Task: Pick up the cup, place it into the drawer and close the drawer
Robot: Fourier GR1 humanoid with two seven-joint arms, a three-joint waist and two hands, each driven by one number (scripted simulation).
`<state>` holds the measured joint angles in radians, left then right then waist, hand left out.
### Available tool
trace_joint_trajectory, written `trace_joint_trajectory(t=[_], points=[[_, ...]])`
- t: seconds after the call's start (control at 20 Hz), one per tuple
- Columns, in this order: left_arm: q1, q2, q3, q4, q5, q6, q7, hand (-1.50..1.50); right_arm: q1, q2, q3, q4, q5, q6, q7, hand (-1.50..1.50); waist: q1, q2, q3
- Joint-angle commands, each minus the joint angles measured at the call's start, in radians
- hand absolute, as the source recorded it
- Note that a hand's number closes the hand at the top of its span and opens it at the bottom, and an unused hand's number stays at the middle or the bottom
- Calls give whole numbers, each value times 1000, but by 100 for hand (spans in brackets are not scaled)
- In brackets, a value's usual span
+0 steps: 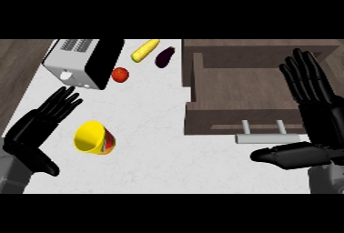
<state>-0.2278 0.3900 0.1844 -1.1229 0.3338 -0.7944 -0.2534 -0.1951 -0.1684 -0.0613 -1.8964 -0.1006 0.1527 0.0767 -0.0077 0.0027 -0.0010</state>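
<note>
So the cup (94, 138) is yellow with a red and green pattern round its outside, standing upright on the white counter, near-left, mouth facing up. The drawer (235, 86) is dark brown wood, pulled open on the right, silver bar handle on its near front. They're well apart.

No readable text showing anywhere

Nothing is displaying letters, numbers, brands or signs: the cup (94, 138) is showing only red and green colour patches on its yellow side, too blurred to tell as a label, and the toaster (82, 61) is showing plain white and black faces with no markings.
</note>
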Motion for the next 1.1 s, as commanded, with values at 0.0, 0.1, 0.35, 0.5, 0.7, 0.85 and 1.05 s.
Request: trace_joint_trajectory(t=[0.0,0.1,0.35,0.5,0.7,0.85,1.05], points=[[-58,-19,-5,179,-174,13,-169,-150,-43,0,-7,38,24,-12,7,-150,0,0,0],[-136,6,1,329,-214,24,-210,-150,-27,-4,-10,-25,9,-12,38,-150,-7,1,0],[-143,0,-54,498,-343,54,-430,-150,-126,-6,-28,16,-2,-32,85,-150,-5,3,-1],[-176,27,-57,610,-375,64,-523,-150,-56,-18,-40,50,-21,19,16,-150,-11,4,-1],[-206,20,-85,712,-427,126,-606,-150,-75,-20,-39,4,-11,2,45,-150,-18,6,-3],[-227,30,-79,752,-417,116,-642,-150,-88,-29,-52,83,-19,27,-5,-150,-23,12,-4],[-233,5,-98,799,-439,159,-698,-150,-123,-19,-40,32,-21,-1,63,-150,-30,13,-5]])
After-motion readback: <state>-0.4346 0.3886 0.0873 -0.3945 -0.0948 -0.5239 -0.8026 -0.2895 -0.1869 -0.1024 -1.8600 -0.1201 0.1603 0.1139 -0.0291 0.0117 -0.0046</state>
